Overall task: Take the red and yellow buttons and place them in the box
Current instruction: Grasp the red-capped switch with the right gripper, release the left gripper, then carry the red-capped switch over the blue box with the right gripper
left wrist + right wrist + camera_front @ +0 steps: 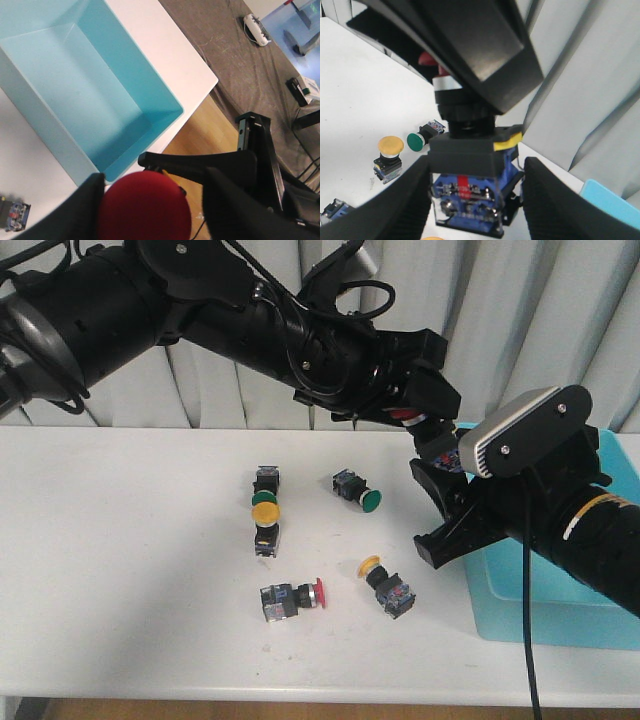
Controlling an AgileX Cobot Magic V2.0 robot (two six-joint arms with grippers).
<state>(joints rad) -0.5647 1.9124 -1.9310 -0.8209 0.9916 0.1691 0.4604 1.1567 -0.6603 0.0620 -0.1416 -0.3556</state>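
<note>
Left gripper (pixel 150 210) opens around a red button (pixel 145 207) near the box (pixel 165 120), right gripper (pixel 475 200) closed on its body in its own wrist view.

A white table (pixel 120 570) fills the foreground, its white front edge showing along the bottom. Behind it hangs a pale grey pleated curtain (pixel 540 320), evenly lit. Beyond the table's corner lies a grey carpet floor (pixel 240 70) with a strip of bare wood (pixel 200 140), a black metal stand (pixel 257 145) and a few cables.

Bright, even indoor light, soft faint shadows; wrist-view foregrounds blurred.
</note>
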